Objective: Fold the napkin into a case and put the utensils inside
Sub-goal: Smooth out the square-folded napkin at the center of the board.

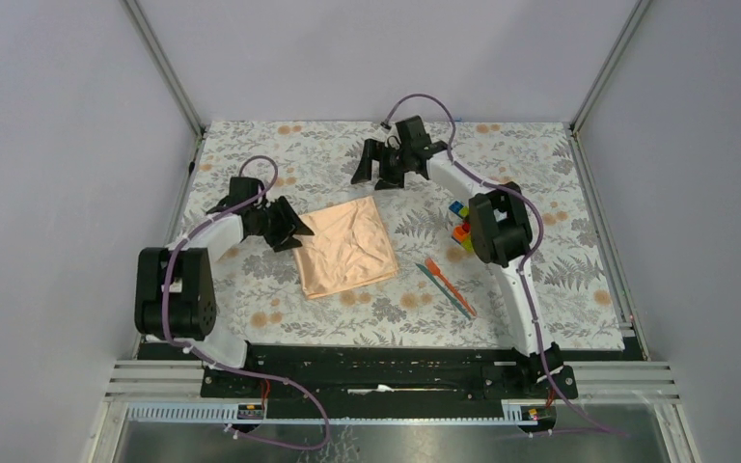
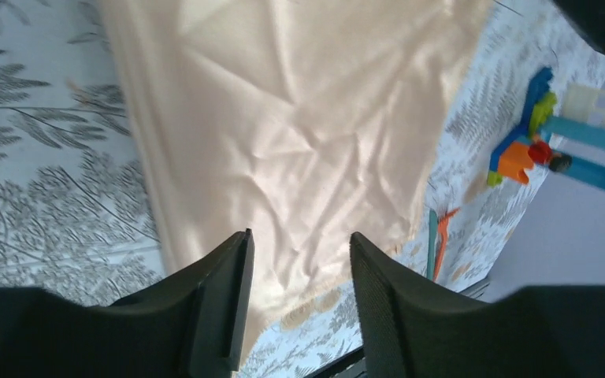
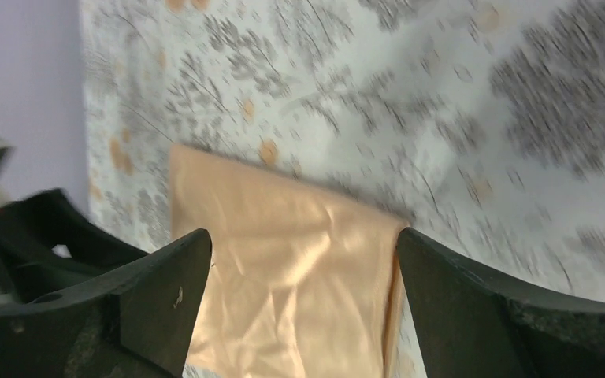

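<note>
The peach satin napkin (image 1: pixel 345 248) is lying folded into a rough square in the middle of the floral mat (image 1: pixel 579 280). The left gripper (image 1: pixel 294 230) is poised at its left edge, fingers parted and pinching nothing. The right gripper (image 1: pixel 374 181) is hanging beyond the far edge, fingers spread wide. The orange and teal utensils (image 1: pixel 449 286) are lying together just right of the napkin, near the toy blocks (image 1: pixel 458 222)

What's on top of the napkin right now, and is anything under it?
Nothing lies on the napkin. The utensils lie beside it on the mat. Underneath is covered, so unseen.
</note>
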Robot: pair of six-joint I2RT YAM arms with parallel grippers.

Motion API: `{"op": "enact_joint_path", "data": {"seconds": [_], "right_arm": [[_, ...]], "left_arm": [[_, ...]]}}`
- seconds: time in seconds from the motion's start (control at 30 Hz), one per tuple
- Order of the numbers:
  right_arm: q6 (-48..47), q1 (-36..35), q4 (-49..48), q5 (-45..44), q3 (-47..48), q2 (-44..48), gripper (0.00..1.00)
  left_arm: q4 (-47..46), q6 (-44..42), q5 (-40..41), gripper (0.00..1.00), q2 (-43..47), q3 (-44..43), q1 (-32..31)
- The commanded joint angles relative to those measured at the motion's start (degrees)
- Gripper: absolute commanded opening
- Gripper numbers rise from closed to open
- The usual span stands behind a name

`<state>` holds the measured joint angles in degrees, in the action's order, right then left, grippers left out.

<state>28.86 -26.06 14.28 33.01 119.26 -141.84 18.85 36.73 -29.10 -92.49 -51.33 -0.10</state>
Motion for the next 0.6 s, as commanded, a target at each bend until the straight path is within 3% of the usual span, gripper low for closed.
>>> {"op": "enact_joint_path", "data": {"seconds": [0.0,0.13,0.27,0.4,0.57], "right_arm": [[-7.59,0.2,12.32,-7.81,-6.52,15.29,0.95],[-4.56,-0.51,5.58,-4.77,-24.79,28.87,0.95],[-2.02,-2.25,-0.83,-1.75,-39.15,40.18,0.95],[-2.86,-2.97,-1.27,-0.71,-46.11,46.23,0.95],[-4.67,-3.02,0.48,0.07,-48.75,49.27,0.95]], "left_arm": [[5.53,-2.06,2.95,0.58,10.22,-1.11,-2.43],[5.14,1.32,7.66,0.65,18.78,6.01,-2.45],[2.88,4.71,10.63,0.49,21.53,12.15,-2.51],[-2.32,7.1,9.69,0.46,23.1,17.63,-2.46],[-1.36,8.75,13.27,0.47,21.84,20.19,-2.7]]}}
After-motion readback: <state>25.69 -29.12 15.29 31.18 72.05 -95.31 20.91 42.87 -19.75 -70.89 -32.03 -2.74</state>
